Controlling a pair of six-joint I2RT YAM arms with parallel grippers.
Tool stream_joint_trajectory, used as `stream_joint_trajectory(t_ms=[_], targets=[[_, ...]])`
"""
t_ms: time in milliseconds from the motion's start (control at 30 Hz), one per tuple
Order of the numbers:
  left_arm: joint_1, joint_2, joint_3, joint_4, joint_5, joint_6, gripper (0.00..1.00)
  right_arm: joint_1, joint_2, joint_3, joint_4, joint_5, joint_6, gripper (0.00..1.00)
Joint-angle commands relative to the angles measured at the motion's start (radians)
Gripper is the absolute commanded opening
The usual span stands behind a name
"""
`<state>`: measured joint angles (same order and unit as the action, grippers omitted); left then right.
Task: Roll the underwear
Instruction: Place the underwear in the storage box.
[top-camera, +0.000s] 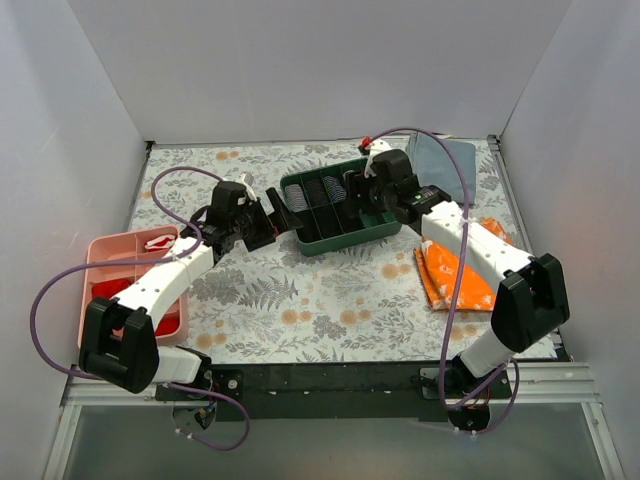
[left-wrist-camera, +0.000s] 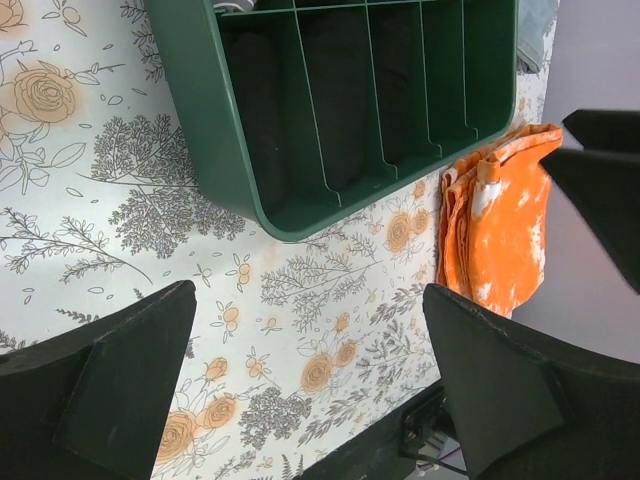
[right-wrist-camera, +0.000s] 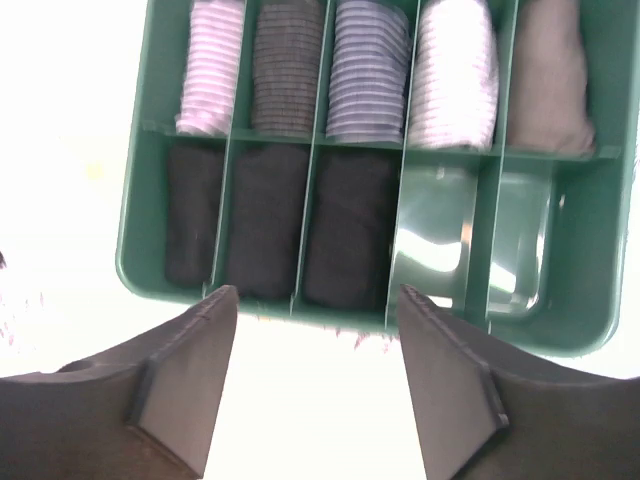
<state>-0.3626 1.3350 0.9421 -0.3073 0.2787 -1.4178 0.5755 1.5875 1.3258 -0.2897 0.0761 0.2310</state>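
Hovering my right pincer (right-wrist-camera: 318, 300), spread and empty, over the green divider tray (right-wrist-camera: 555, 335), I judge the black underwear (right-wrist-camera: 340, 225) rolled and slotted beside bare compartments; I'd lift straight up to avoid snagging. My left pincer (left-wrist-camera: 308, 300) is spread too.

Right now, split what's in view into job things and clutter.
Job: black underwear rolls, green tray, left gripper, right gripper, both open.
Lying about: orange cloth, grey-blue cloth, pink tray, striped rolls.
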Motion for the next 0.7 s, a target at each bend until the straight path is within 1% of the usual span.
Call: stream_joint_trajectory(t_ms=[0, 67, 167, 333, 533, 667], targets=[[0.005, -0.06, 0.044, -0.013, 0.013, 0.025, 0.98, -0.005, -0.059, -0.1, -0.068, -0.051, 0.023, 0.77], [0.005, -0.069, 0.052, -0.019, 0.013, 0.034, 0.98, -0.003, -0.08, -0.135, -0.069, -0.112, 0.027, 0.79], [0.005, -0.079, 0.055, -0.03, 0.005, 0.049, 0.98, -0.002, -0.104, -0.2, -0.08, -0.15, 0.041, 0.81], [0.005, -0.085, 0.06, -0.056, -0.016, 0.066, 0.98, -0.003, -0.112, -0.267, -0.075, -0.174, 0.048, 0.82], [0.005, -0.085, 0.07, -0.075, -0.035, 0.066, 0.98, 0.0, -0.029, -0.257, -0.059, -0.214, 0.037, 0.82], [0.005, -0.088, 0.075, -0.09, -0.058, 0.069, 0.98, 0.003, 0.028, -0.209, -0.034, -0.216, 0.033, 0.82]])
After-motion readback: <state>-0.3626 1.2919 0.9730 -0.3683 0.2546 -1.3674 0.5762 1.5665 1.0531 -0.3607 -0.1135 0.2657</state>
